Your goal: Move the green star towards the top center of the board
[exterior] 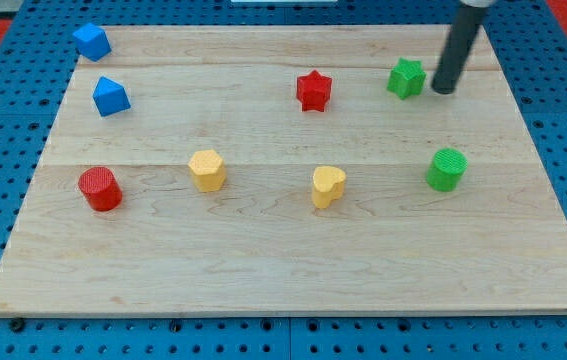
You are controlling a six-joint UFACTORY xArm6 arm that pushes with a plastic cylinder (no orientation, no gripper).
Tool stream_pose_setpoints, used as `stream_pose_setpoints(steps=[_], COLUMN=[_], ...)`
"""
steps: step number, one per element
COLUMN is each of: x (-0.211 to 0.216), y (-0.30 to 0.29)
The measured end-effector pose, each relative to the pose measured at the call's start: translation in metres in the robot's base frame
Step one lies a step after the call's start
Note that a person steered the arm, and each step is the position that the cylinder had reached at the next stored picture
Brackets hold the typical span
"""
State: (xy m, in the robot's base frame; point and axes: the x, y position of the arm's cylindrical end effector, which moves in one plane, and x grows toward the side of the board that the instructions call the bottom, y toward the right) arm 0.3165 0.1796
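The green star (405,77) lies on the wooden board (263,250) in the upper right part of the view. My tip (444,90) rests on the board just to the star's right, a small gap apart. The rod rises from it up and to the right out of the view's top. A red star (313,90) lies to the left of the green star, at about the same height in the view.
A green cylinder (447,169) stands below the tip. A yellow heart (328,186) and a yellow hexagon (207,170) lie mid-board. A red cylinder (100,188) stands at the left. Two blue blocks (92,41) (110,96) lie at the upper left.
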Motion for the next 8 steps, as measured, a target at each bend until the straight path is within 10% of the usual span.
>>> stream_pose_setpoints(steps=[2,8], x=[-0.066,-0.03], y=[-0.086,-0.162])
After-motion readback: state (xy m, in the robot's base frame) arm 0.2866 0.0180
